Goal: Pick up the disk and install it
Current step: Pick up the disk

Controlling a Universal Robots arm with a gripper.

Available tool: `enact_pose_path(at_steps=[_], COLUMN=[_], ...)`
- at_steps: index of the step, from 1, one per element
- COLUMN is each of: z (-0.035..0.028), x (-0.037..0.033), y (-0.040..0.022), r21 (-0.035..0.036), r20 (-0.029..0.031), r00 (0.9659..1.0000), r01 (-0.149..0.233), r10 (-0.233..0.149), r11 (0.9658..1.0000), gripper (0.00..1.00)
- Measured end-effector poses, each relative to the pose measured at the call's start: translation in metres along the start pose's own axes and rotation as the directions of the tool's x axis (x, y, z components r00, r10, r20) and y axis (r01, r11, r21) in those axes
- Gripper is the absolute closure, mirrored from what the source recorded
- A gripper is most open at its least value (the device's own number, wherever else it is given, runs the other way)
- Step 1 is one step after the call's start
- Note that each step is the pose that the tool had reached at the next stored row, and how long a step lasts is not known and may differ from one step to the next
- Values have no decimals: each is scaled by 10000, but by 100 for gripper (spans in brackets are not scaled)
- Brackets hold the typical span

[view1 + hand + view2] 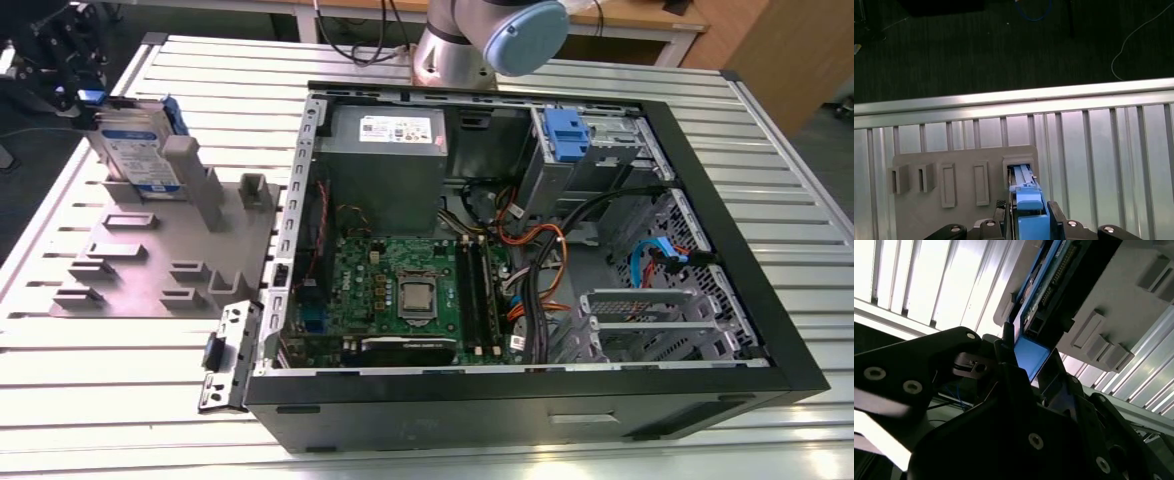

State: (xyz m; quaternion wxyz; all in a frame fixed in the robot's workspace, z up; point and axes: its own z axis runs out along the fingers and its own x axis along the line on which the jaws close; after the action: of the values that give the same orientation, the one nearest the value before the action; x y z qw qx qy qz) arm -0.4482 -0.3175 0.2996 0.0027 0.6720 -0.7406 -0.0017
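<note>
The disk (pixel 134 150), a silver-grey drive in a bright blue bracket, stands on edge in a slot of the grey holder block (pixel 147 250) at the exterior view's left. My black gripper (pixel 83 95) is at its upper end. In the first wrist view my gripper (pixel 1029 220) is shut on the blue bracket end of the disk (pixel 1026 197), one finger pressed to each side, and the drive still sits in its slot. The second wrist view has the blue end of the disk (pixel 1030 356) between the fingers.
An open computer case (pixel 534 400) lies on the slatted metal table (pixel 747 180), with motherboard, cables and power supply exposed. A drive bay with a blue tab (pixel 567 135) sits at its far side. The holder block (pixel 954 210) has several empty slots.
</note>
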Motion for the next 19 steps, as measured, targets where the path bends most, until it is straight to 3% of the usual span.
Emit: enact_pose_path(at_steps=[19], z=[93], x=[5], y=[0], r21=[3], r20=[3], r00=[10000], r01=[-1], r10=[1], r11=[10000], gripper=[55])
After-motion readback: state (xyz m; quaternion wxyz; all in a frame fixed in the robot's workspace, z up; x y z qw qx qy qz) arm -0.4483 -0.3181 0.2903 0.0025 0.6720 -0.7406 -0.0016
